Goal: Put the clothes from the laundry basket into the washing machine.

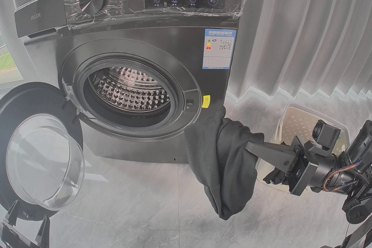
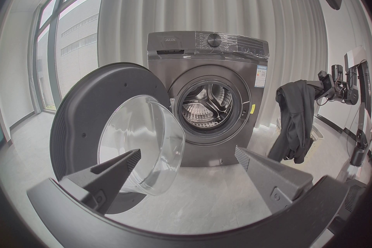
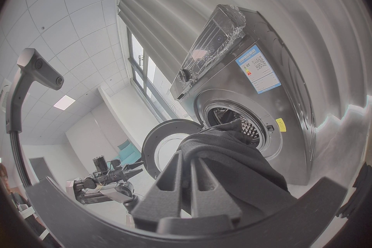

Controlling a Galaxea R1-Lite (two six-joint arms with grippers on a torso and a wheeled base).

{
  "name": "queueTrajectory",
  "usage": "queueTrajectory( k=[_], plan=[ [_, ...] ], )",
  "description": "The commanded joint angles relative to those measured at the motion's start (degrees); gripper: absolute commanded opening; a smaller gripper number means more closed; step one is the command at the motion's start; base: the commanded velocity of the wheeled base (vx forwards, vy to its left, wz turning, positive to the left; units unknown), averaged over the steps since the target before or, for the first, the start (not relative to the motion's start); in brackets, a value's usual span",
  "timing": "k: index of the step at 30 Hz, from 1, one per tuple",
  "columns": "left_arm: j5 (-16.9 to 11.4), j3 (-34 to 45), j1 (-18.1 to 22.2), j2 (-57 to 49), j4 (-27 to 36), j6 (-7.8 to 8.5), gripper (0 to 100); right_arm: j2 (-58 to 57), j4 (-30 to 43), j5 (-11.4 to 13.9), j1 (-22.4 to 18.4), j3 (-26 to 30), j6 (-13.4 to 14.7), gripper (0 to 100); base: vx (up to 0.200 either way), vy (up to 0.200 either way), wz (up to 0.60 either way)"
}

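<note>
A dark grey garment [image 1: 223, 161] hangs in the air to the right of the washing machine [image 1: 131, 55], its top level with the drum opening [image 1: 130, 92]. My right gripper [image 1: 252, 148] is shut on the garment's upper edge; the wrist view shows its fingers [image 3: 193, 186] pinched together with cloth [image 3: 236, 159] draped over them. The white laundry basket [image 1: 300, 124] stands on the floor behind that arm, more dark clothing at its rim. The round door [image 1: 37, 155] is swung wide open at left. My left gripper [image 2: 186, 167] is open and empty, low, facing the door [image 2: 116, 128] and the drum [image 2: 207, 105].
Pale pleated curtains [image 1: 310, 24] hang behind and right of the machine. The grey tiled floor [image 1: 147, 202] lies in front. The open door with its glass bowl [image 1: 44, 161] juts out at the left. A large window [image 2: 69, 43] is on the left wall.
</note>
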Motion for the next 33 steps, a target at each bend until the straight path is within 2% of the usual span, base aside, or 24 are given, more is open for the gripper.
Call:
queueTrajectory(
  k=[1, 7, 8, 9, 11, 18, 28, 33],
  plan=[
    [-0.01, 1.01, 0.02, -1.01, 0.00, 0.05, 100, 0.35, 0.31, -3.37, 1.69, -0.31, 0.18, 0, 0.000, 0.000, 0.00],
    [0.08, 1.01, 0.11, -1.01, -0.09, 0.22, 100, 1.40, 0.49, -13.39, 4.50, -2.77, 0.01, 0, 0.000, 0.000, 0.00],
    [0.08, 1.01, 0.11, -1.01, -0.09, 0.22, 100, 1.40, 0.49, -13.66, 4.50, -2.86, 0.01, 0, 0.000, 0.000, 0.00],
    [0.08, 1.01, 0.11, -1.01, 0.00, 0.14, 100, 1.49, 0.75, -15.85, 4.77, -4.00, -0.17, 0, 0.000, 0.000, 0.00],
    [0.08, 1.01, 0.11, -1.01, 0.00, 0.05, 100, 1.93, 0.84, -18.05, 4.77, -4.62, -0.34, 0, 0.000, 0.000, 0.00],
    [-0.10, 1.01, 0.11, -1.01, -0.09, 0.05, 100, 3.51, 0.66, -18.58, 4.77, -5.23, -0.52, 0, 0.000, 0.000, 0.00],
    [-2.39, 1.01, 0.02, -1.01, -0.18, 2.60, 100, 3.16, 0.66, -18.58, 4.77, -6.64, -1.93, 0, 0.000, 0.000, 0.00],
    [-2.47, 1.01, 0.02, -1.01, -0.35, 2.68, 100, 3.16, 2.77, -20.25, 4.50, -8.05, -2.10, 0, 0.000, 0.000, 0.00]
  ],
)
